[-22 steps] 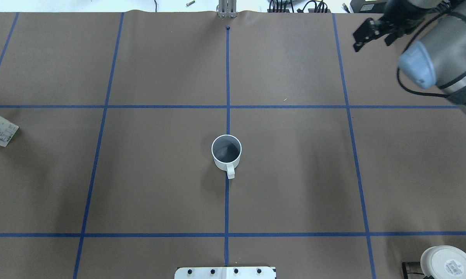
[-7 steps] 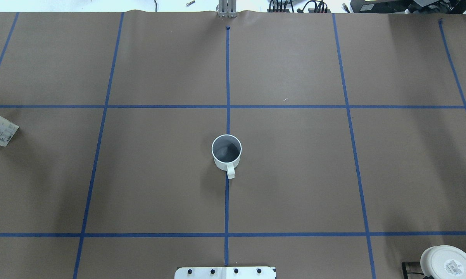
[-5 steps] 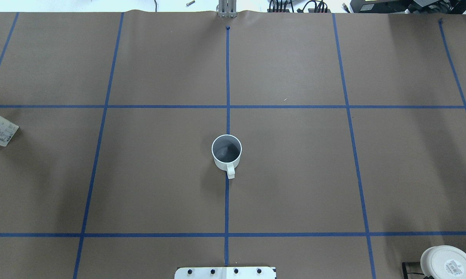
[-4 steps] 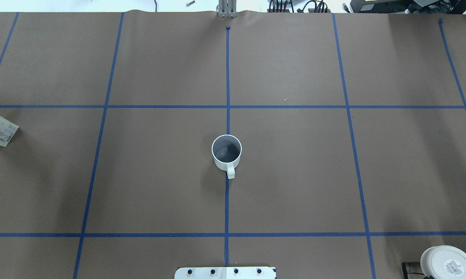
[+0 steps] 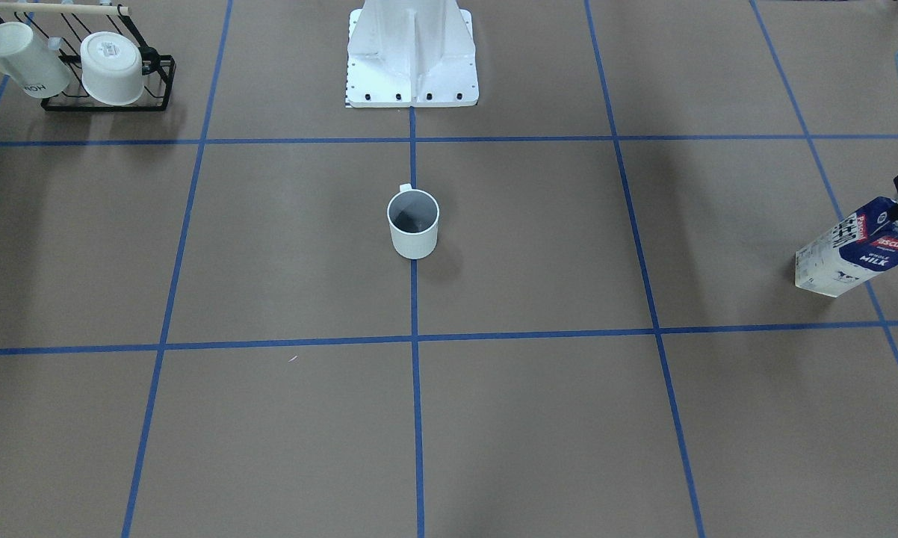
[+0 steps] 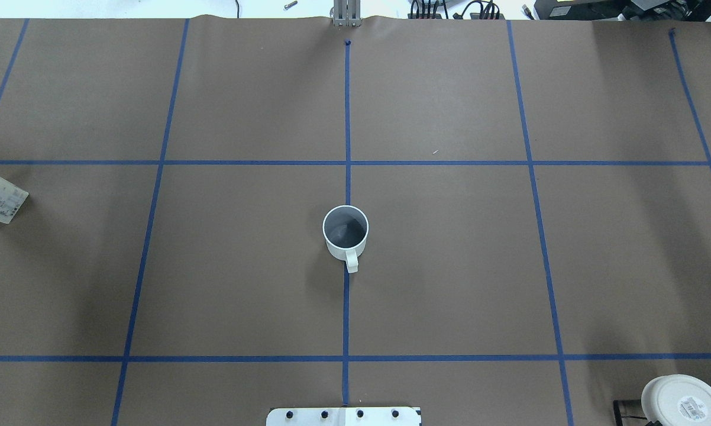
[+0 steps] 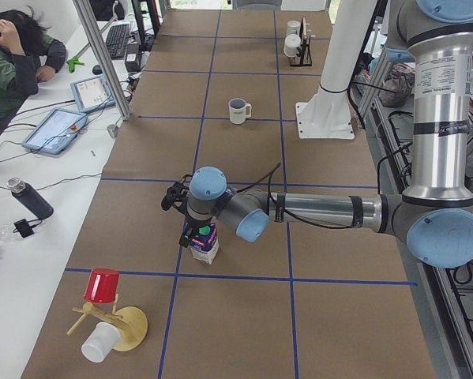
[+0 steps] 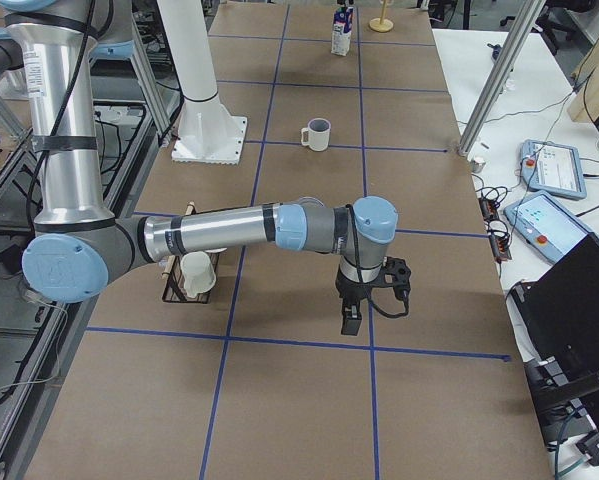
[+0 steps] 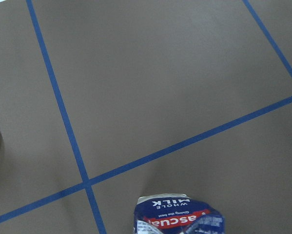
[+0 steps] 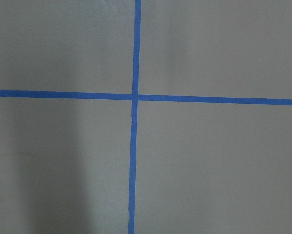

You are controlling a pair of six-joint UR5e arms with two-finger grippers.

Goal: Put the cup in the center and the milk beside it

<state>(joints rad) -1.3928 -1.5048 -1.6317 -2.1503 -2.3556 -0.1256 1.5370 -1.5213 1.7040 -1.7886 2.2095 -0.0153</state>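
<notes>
Front-facing view — black rack well apart from cup, milk.

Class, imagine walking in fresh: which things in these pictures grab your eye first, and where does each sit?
The pale cup stands alone at the table's middle, right on the central blue tape line. The navy milk carton sits far off at the robot's left end, with the left gripper right at its top.
</notes>
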